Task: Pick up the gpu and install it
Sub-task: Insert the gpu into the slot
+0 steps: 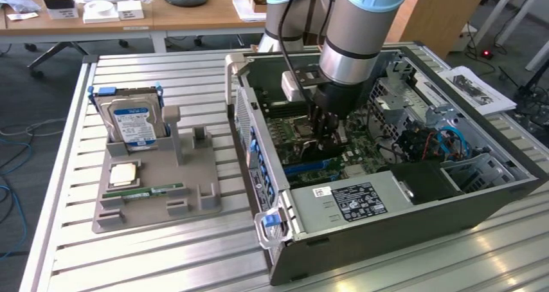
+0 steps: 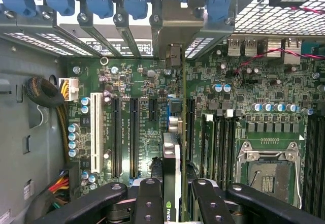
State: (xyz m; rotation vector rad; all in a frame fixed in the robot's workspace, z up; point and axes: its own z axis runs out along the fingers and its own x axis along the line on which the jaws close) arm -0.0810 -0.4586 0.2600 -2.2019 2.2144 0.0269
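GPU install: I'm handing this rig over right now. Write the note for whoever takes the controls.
Gripper: fingers shut on the gpu, held edge-on.
Where: inside the open computer case, the gpu stands over the motherboard expansion slots.
Done: gpu picked up and brought into the case.
Left: whether it is seated in a slot cannot be told; it is not yet released.
Elsewhere: hard drive and memory stick sit in the grey holder on the exterior view's left.
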